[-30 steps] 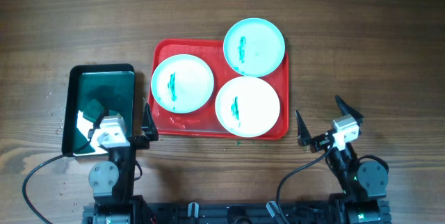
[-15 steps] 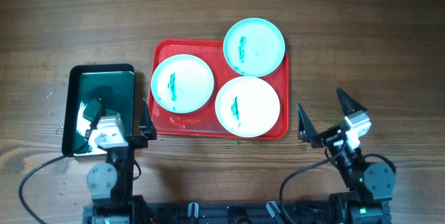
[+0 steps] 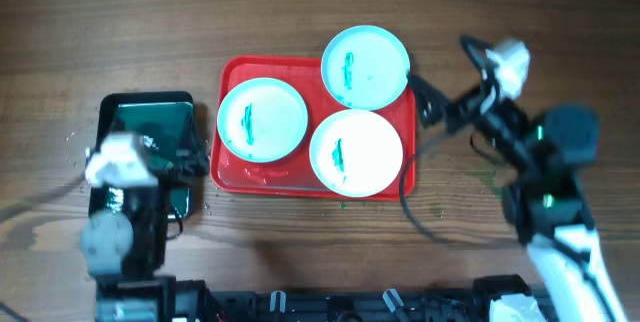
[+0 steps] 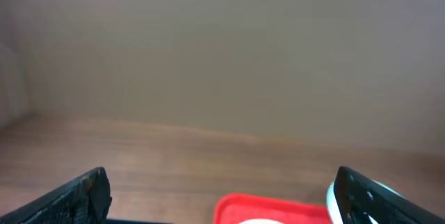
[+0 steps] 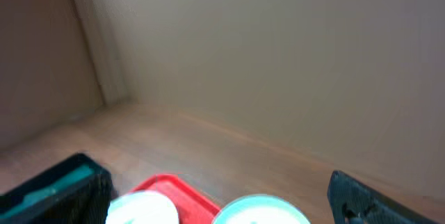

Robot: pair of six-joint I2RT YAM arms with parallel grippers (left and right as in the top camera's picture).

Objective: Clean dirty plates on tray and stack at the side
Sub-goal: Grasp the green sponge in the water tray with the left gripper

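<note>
No plate is wiped yet: three smeared plates [image 3: 356, 152] sit on the tray [image 3: 230, 70]. The left hand [image 4: 219, 189], over the basin [image 3: 150, 104], and the right hand [image 3: 438, 62], beside the far plate, both gape empty. The next move likely needs a wiper.

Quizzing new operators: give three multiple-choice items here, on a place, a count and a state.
1. The black basin lies where? A) left of the red tray B) right of it C) on it
2. How many plates bear a teal smear? A) one B) two C) three
3. On the right gripper, the jaws are: A) shut on a plate B) open, empty C) shut on a sponge
Answers: 1 A, it sits off the tray's left edge; 2 C, each is streaked; 3 B, nothing lies between them.
</note>
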